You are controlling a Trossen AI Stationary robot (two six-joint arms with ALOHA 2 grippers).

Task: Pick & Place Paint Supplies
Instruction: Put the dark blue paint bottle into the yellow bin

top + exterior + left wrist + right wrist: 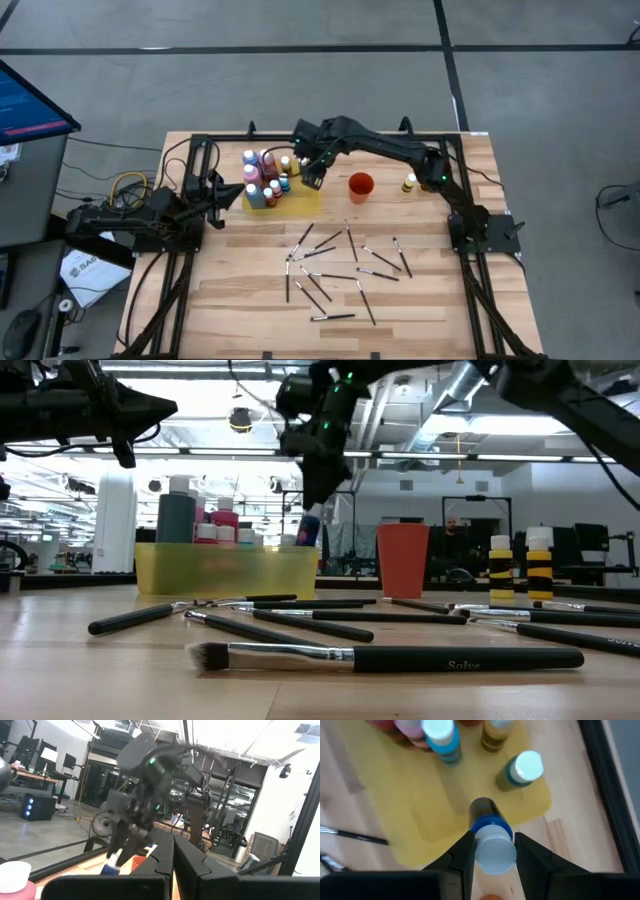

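Note:
My right gripper [312,178] hangs over the far right part of the yellow bin [300,197], shut on a blue paint bottle [490,822] with a pale cap. Several more bottles [265,178] stand upright in the bin, also visible in the right wrist view as bottles [520,770]. Two yellow bottles [410,183] stand right of the orange-red cup [360,185]. Several dark brushes [335,265] lie flat on the wood nearer the front. My left gripper [218,196] waits just left of the bin, fingers shut [173,862] on nothing. My right gripper [492,840] pinches the blue bottle at its cap end [495,855] between its two fingers, coming from above and pointing down. The bottle hangs below the fingers, slightly tilted [308,528], over the bin's corner. Whether its base touches the bin, I cannot tell.
The orange-red cup [402,560] stands close to the right of the held bottle. Brushes [400,657] litter the near middle of the table. The dark frame rail [330,135] runs along the far edge. Bare wood shows at the near left [220,290].

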